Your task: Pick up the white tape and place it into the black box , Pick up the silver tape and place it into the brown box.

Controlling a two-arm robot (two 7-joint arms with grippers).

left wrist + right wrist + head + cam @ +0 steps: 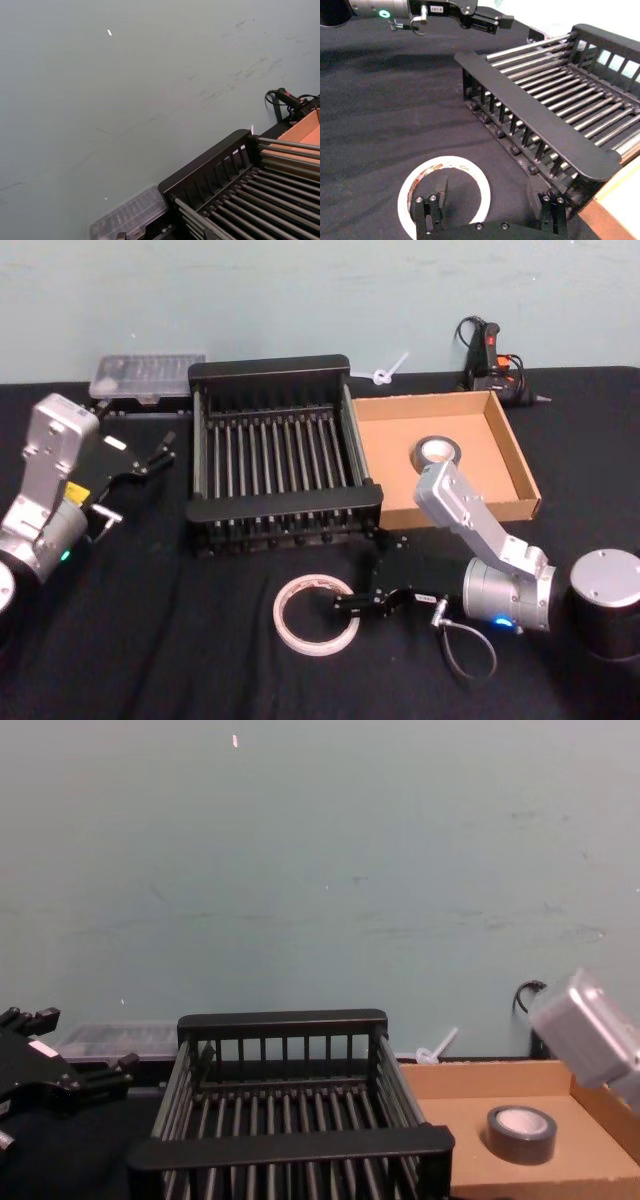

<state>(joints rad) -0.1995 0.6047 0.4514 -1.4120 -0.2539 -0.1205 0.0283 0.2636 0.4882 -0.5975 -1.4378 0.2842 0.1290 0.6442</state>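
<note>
I count two rolls of tape: one white tape [314,614] on the black table [150,620] and one silver tape [437,451] in the brown box [515,465]. I see two boxes side by side, one black box [283,455] and that one brown box, plus one clear case [146,375] and one glue gun [495,365] at the back. I have two grippers, the left gripper [128,472] and the right gripper [355,601], and the silver cylinder at the right is part of my right arm.
</note>
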